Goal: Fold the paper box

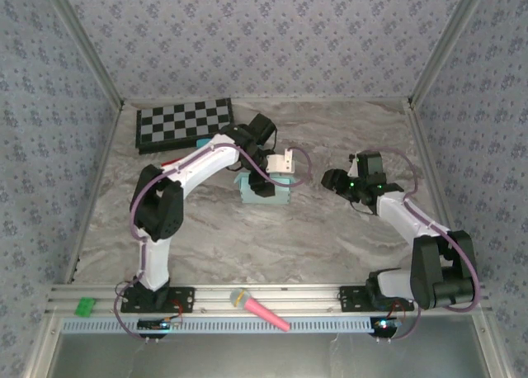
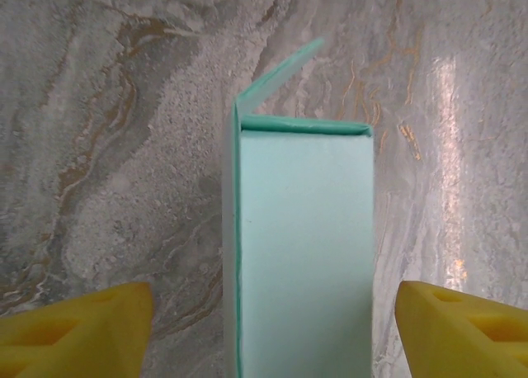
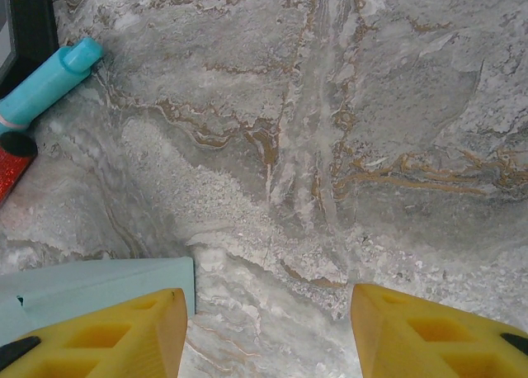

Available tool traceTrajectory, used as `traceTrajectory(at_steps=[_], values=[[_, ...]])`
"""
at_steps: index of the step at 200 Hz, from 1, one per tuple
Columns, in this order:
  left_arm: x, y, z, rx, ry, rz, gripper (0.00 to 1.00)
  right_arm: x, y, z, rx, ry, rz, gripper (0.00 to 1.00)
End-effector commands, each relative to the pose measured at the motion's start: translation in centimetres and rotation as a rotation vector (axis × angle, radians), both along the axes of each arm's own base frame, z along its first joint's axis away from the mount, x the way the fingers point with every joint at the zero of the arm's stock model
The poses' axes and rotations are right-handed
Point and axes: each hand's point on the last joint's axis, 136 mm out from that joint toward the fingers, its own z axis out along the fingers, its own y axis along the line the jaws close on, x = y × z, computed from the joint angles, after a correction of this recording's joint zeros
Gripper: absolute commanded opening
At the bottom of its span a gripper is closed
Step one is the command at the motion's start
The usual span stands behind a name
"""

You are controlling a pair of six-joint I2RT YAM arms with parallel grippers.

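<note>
paper box [image 2: 305, 246] sits mid-table under the left wrist: pale aqua thin card, smooth matte, rectangular block with crisp edges, lying on the grey veined marble-look table [image 2: 124, 147], end flap [image 2: 280, 77] angled up ajar at its far end. left gripper [image 2: 274, 312] released, yellow plastic fingers [image 2: 82, 333] straddling the box with a gap each side. right gripper [image 3: 268, 312] spread too, bare table between, box corner just beside one finger; cylindrical teal marker [image 3: 45, 85] well apart
</note>
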Motion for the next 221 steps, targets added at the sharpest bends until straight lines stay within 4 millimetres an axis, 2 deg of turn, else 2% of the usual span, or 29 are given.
traceTrajectory(at_steps=[1, 37, 62, 83, 100, 127, 155, 172, 191, 221], values=[[-0.4, 0.0, 4.0, -0.060, -0.049, 0.026, 0.78, 0.7, 0.2, 1.0, -0.013, -0.028, 0.032, 0.57], [-0.3, 0.3, 6.7, -0.125, -0.079, 0.106, 0.79, 1.1, 1.1, 2.4, -0.035, -0.059, 0.084, 0.57], [0.7, 1.1, 8.7, -0.222, -0.067, 0.247, 0.79, 1.2, 2.3, 3.4, -0.064, -0.078, 0.144, 0.57], [1.4, 3.0, 10.1, -0.324, 0.019, 0.402, 0.79, 1.2, 3.5, 4.4, -0.087, -0.103, 0.204, 0.57], [2.2, 4.8, 10.6, -0.384, 0.083, 0.528, 0.75, 1.2, 4.6, 5.2, -0.093, -0.125, 0.249, 0.56], [3.3, 8.2, 10.7, -0.457, 0.128, 0.743, 0.72, 0.9, 6.8, 6.2, -0.107, -0.146, 0.347, 0.55], [3.9, 11.9, 11.0, -0.534, 0.215, 0.988, 0.74, 0.3, 9.1, 7.0, -0.134, -0.163, 0.448, 0.53], [3.8, 13.8, 10.0, -0.531, 0.265, 1.108, 0.72, 0.0, 9.8, 7.3, -0.150, -0.164, 0.477, 0.52], [2.7, 14.3, 9.0, -0.535, 0.319, 1.156, 0.72, -0.3, 10.4, 7.7, -0.139, -0.168, 0.500, 0.52], [1.3, 13.6, 7.7, -0.558, 0.421, 1.154, 0.71, -1.0, 10.8, 7.6, -0.129, -0.146, 0.516, 0.51]])
